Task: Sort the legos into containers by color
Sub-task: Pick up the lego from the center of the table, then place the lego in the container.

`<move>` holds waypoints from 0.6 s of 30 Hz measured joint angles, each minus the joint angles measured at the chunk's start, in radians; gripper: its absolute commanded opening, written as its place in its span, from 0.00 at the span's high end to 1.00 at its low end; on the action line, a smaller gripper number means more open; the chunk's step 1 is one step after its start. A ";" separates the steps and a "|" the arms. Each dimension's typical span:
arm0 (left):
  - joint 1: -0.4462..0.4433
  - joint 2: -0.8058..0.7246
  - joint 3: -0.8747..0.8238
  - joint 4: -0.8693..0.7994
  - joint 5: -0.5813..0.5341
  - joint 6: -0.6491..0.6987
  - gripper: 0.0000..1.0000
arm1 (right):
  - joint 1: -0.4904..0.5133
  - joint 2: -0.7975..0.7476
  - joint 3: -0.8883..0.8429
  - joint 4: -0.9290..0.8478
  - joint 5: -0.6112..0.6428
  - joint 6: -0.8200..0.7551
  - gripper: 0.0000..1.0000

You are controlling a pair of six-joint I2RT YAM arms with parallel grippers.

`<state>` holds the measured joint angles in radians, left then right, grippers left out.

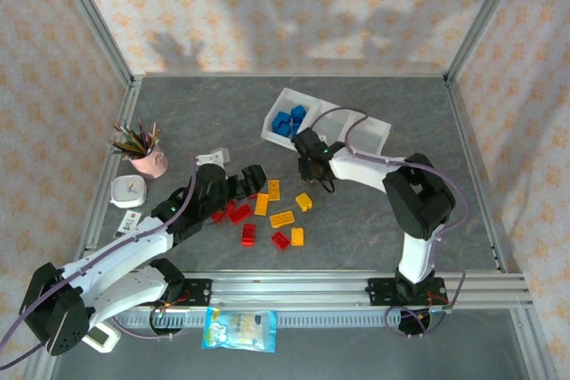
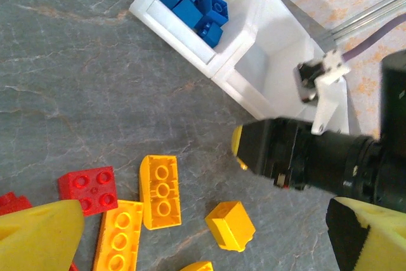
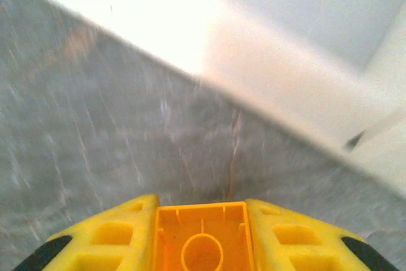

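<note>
Top external view has the right arm rising from its base, folded at the elbow and angled back to the left, so the right gripper (image 1: 313,173) hangs just in front of the tray (image 1: 378,135), near its middle compartment. Right wrist view shows its yellow fingers (image 3: 292,245) pinching an orange brick (image 3: 202,236), hollow underside facing the camera, above bare table just beside the tray's white wall. The left arm lies low and diagonal toward the tray, with the left gripper (image 1: 252,181) spread wide over the loose red and orange legos (image 1: 267,213) in front of the tray. The tray's left compartment holds blue bricks (image 1: 289,120). The table (image 1: 419,220) is grey and marbled, fenced by aluminium rails and peach patterned cloth walls (image 1: 267,6). A pink cup of pencils (image 1: 147,164) stands well left of the tray.
</note>
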<state>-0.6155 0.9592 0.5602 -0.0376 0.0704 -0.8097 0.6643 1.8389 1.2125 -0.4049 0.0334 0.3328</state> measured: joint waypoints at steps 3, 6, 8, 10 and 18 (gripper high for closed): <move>0.000 0.029 0.025 0.012 0.000 0.005 0.01 | -0.025 -0.002 0.086 -0.003 0.019 -0.016 0.68; 0.000 0.059 0.050 0.029 0.000 0.012 0.01 | -0.055 -0.002 0.170 -0.002 0.034 -0.031 0.68; 0.000 0.081 0.066 0.044 0.000 0.022 0.01 | -0.080 0.007 0.222 -0.001 0.046 -0.040 0.67; 0.000 0.104 0.082 0.053 0.001 0.028 0.01 | -0.109 0.035 0.278 0.001 0.061 -0.047 0.67; 0.000 0.169 0.139 0.080 0.000 0.056 0.01 | -0.175 0.202 0.417 -0.008 0.100 -0.073 0.56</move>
<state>-0.6155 1.1286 0.6991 0.0425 0.0708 -0.7540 0.4892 2.0411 1.6291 -0.4133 0.1337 0.2596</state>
